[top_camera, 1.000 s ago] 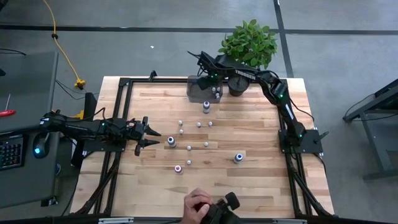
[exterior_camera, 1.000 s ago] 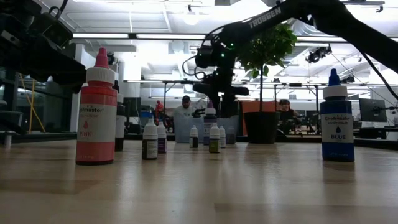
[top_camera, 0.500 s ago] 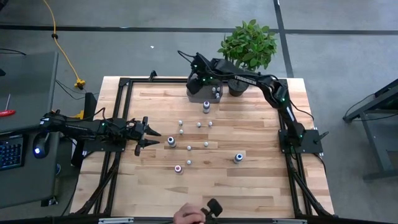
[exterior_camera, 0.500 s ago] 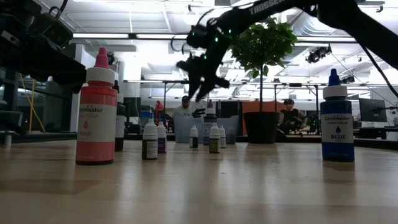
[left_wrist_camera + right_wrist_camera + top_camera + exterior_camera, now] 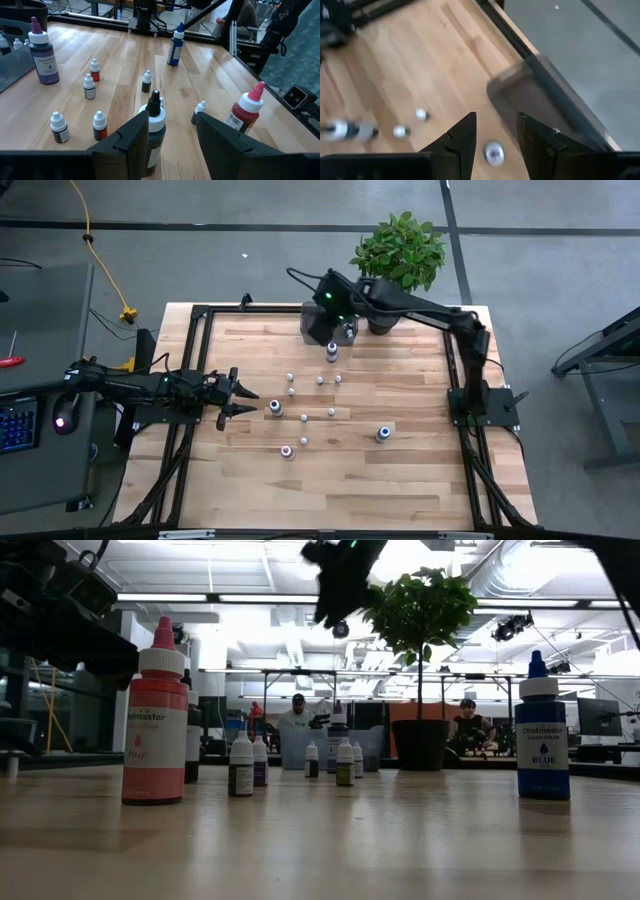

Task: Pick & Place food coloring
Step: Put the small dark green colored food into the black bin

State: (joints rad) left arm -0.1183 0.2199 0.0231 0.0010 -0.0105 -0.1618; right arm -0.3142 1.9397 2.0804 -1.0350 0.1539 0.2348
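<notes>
"BLUE" can be read on the blue bottle, and "PINK" under a partly legible brand name on the pink-capped bottle. "TROSSEN" isn't readable on the arm now.

The right gripper is held up high over the grey tray at the table's far edge, beside the potted plant; its fingers are spread apart with nothing between them. A couple of small bottles can be made out in the tray.

The left gripper is stretched out low near the table's left side, parted wide, with a black-tipped bottle sitting just beyond the fingertips, not gripped.

The rest of the food coloring is scattered mid-table.
</notes>
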